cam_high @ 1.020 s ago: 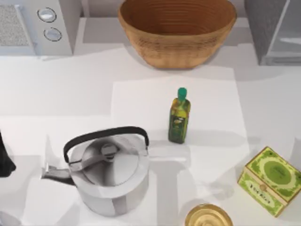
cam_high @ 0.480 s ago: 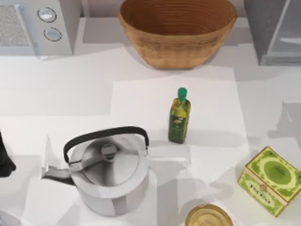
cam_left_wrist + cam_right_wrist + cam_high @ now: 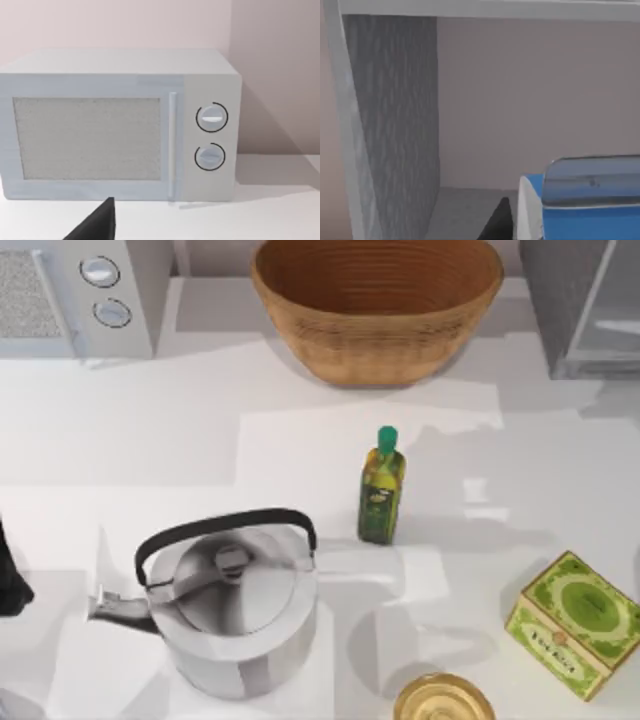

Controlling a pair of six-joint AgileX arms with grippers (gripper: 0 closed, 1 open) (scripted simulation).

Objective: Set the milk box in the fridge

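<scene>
White counter [image 3: 150, 440] stretches toward the fridge [image 3: 560, 310], upper right. Right end effector [image 3: 502, 220] carries the milk box [image 3: 580, 205] before its opening; grip apparently closed on it. Light, stiff carton, best held by its sides.

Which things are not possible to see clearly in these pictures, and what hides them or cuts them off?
- Milk box, right wrist view: only its blue top and a white edge show; the picture's edge cuts off the rest, so the grip on it cannot be judged.
- Fridge, top view: cut off by the upper right corner.
- Left gripper, left wrist view: one dark finger tip at the edge; open or shut is unclear.
- Jar, top view: cut by the lower edge.
</scene>
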